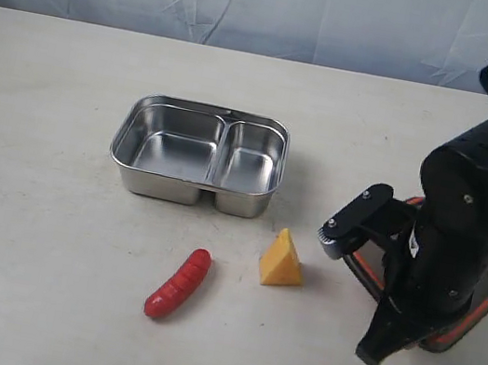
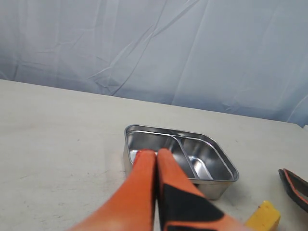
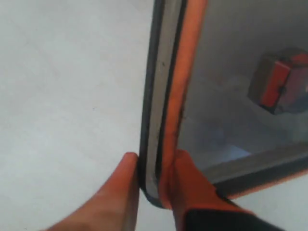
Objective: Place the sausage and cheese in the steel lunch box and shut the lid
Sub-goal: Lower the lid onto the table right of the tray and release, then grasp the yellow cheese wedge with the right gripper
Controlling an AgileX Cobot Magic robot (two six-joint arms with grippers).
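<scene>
One sausage point(image 1: 179, 283), one cheese point(image 1: 282, 261), one lunch box point(image 1: 208, 108), one lid point(image 3: 166, 96).

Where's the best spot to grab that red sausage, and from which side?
Grip the sausage at its middle, probably from straight above. It lies flat and slanted on the table, long and narrow, so pinching across its short width, turned to match the slant, should hold.

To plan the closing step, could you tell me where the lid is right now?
In the exterior view the lid is far right, just right of the cheese, its rim pinched by the right gripper.
</scene>
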